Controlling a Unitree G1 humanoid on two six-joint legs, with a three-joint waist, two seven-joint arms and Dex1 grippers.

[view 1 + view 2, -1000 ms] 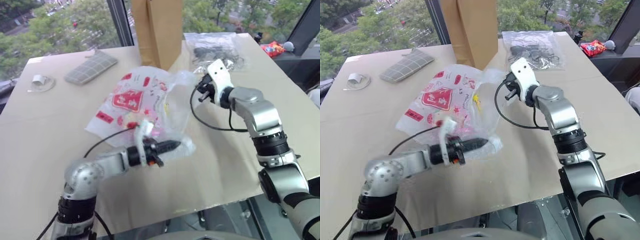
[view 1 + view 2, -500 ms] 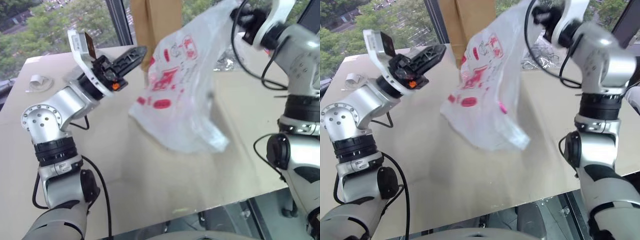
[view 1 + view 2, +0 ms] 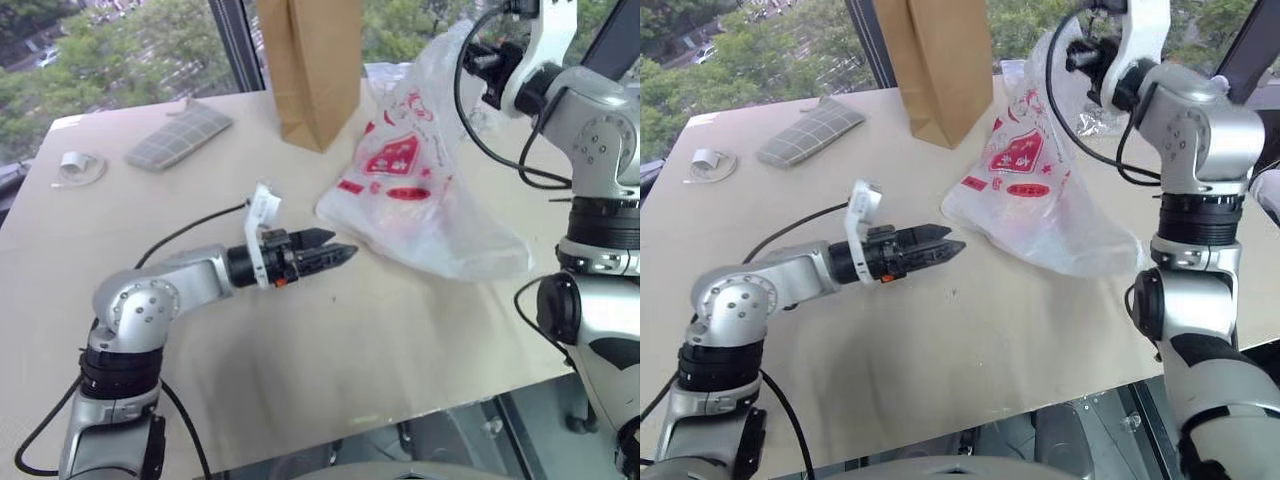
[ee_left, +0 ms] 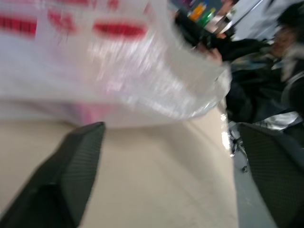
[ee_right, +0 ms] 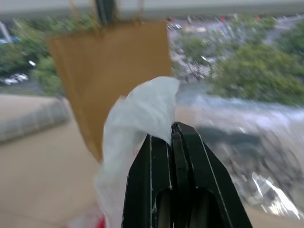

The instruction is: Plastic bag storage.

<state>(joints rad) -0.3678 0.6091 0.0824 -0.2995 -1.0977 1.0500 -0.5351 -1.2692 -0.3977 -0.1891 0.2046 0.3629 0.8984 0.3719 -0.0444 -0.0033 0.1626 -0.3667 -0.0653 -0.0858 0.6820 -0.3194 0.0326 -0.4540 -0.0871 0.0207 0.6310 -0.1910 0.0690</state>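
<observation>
Plastic bag: a thin, crinkly, translucent-white carrier with a red square logo and small red marks. Its top is lifted high at the far right of the counter, while its lower end sags onto the counter surface and spreads toward the near right.

Right gripper: raised above the far right part of the counter, jaws pressed together on a bunched fold of the plastic bag's upper edge; the white film sticks up just beside the black fingertips in the right wrist view.

Left gripper: held low over the middle of the counter, pointing toward the bag's lower left side. Its jaws stand apart with nothing between them. The tips are just beside the bag; I cannot tell whether they touch it.

Left wrist view: the two black fingers are spread wide, with the bag's crumpled lower edge hanging ahead of them above the bare counter.

Counter: a pale beige board in front of a window.

Brown paper bag: stands upright at the far edge, just left of the lifted plastic bag.

Grey checked cloth: lies flat at the far left.

Tape roll: a small white ring near the far left corner.

Clear bag of black cables: lies at the far right, partly behind the plastic bag.
</observation>
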